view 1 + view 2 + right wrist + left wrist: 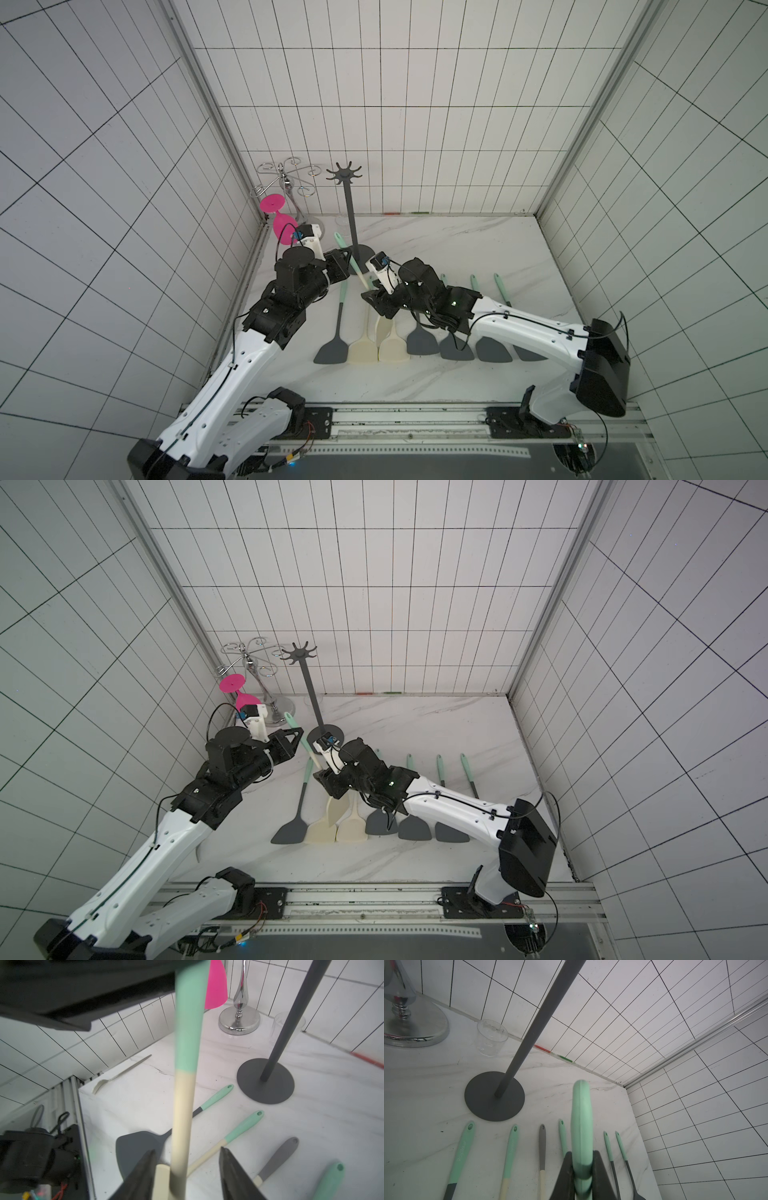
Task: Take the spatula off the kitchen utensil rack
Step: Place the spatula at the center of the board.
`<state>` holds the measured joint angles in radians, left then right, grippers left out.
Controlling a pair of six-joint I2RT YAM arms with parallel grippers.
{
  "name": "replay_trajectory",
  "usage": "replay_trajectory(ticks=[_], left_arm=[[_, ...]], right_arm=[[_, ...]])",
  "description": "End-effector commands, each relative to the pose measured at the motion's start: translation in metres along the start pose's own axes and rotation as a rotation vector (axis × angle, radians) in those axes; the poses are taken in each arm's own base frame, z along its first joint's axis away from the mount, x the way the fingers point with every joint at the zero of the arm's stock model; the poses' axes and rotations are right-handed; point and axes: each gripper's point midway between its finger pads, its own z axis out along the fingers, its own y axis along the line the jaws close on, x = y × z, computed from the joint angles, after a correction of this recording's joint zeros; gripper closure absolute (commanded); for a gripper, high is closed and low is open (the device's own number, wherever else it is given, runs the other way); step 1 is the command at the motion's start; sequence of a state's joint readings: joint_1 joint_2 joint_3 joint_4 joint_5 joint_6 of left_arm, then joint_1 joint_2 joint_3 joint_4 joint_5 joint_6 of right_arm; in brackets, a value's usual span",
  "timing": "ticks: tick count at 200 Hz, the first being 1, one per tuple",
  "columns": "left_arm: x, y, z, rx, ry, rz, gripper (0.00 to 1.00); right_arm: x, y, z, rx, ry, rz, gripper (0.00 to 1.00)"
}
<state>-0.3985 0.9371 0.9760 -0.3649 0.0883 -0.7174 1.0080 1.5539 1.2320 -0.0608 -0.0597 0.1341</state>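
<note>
One spatula (184,1105) — long axis tilted, mint handle clamped in left gripper (581,1153), cream shaft passing between parted jaws of right gripper (188,1150) — clear of kitchen utensil rack (351,208).

Both top views look steeply down from high above the near edge of the counter (457,245), facing the far tiled wall. They take in the whole counter and the row of lying spatulas (419,343) almost identically. The left wrist camera rides low and close to the counter, facing the far right corner. The right wrist camera, equally low and close, faces the far left corner. Both wrist views share the rack (483,1105) base and pole, the held spatula (581,1126), the chrome stand (239,1020) and the clear cup (491,1040).
</note>
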Motion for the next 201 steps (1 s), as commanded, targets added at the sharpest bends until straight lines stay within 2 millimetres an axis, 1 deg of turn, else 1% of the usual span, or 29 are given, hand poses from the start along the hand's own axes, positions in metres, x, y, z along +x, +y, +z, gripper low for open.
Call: replay_trajectory(ticks=[1, 5, 34, 41, 44, 47, 52, 60, 68, 76, 102, 120, 136, 159, 184, 201], left_arm=[[-0.013, -0.021, -0.017, 0.063, -0.028, 0.007, 1.00], [-0.013, -0.022, -0.018, 0.065, -0.027, 0.015, 1.00], [0.000, -0.032, -0.020, 0.144, 0.050, 0.165, 1.00], [0.004, -0.036, -0.022, 0.185, 0.078, 0.212, 0.86], [0.005, -0.037, -0.023, 0.203, 0.088, 0.230, 0.77], [0.006, -0.038, -0.024, 0.221, 0.099, 0.242, 0.70], [0.008, -0.041, -0.026, 0.252, 0.112, 0.262, 0.62], [0.009, -0.045, -0.029, 0.308, 0.130, 0.285, 0.54], [0.011, -0.050, -0.033, 0.373, 0.144, 0.306, 0.49], [0.012, -0.055, -0.038, 0.439, 0.155, 0.315, 0.46], [0.016, -0.077, -0.054, 0.643, 0.169, 0.307, 0.43], [0.019, -0.086, -0.058, 0.731, 0.176, 0.288, 0.43], [0.018, -0.089, -0.055, 0.772, 0.183, 0.256, 0.43], [0.019, -0.086, -0.044, 0.774, 0.208, 0.223, 0.43], [0.022, -0.083, -0.033, 0.800, 0.238, 0.177, 0.49], [0.020, -0.084, -0.029, 0.826, 0.239, 0.151, 0.53]], right_arm=[[-0.006, -0.004, 0.000, 0.033, 0.022, -0.042, 0.92], [-0.005, -0.005, 0.000, 0.040, 0.025, -0.047, 1.00], [-0.006, -0.009, -0.013, 0.046, 0.012, -0.076, 1.00], [-0.008, -0.008, -0.017, 0.016, 0.006, -0.072, 1.00], [-0.009, -0.008, -0.019, -0.002, 0.002, -0.064, 1.00], [-0.010, -0.009, -0.021, -0.020, 0.002, -0.054, 1.00], [-0.011, -0.008, -0.024, -0.065, -0.002, -0.033, 1.00], [-0.015, -0.007, -0.029, -0.139, -0.010, 0.006, 1.00], [-0.019, -0.004, -0.034, -0.229, -0.025, 0.043, 1.00], [-0.025, -0.001, -0.040, -0.314, -0.046, 0.082, 1.00], [-0.047, 0.004, -0.058, -0.544, -0.142, 0.184, 1.00], [-0.059, 0.008, -0.070, -0.678, -0.195, 0.233, 1.00], [-0.064, 0.013, -0.075, -0.755, -0.208, 0.258, 1.00], [-0.067, 0.017, -0.078, -0.810, -0.216, 0.269, 1.00], [-0.067, 0.020, -0.080, -0.842, -0.214, 0.283, 1.00], [-0.066, 0.021, -0.080, -0.849, -0.207, 0.285, 1.00]])
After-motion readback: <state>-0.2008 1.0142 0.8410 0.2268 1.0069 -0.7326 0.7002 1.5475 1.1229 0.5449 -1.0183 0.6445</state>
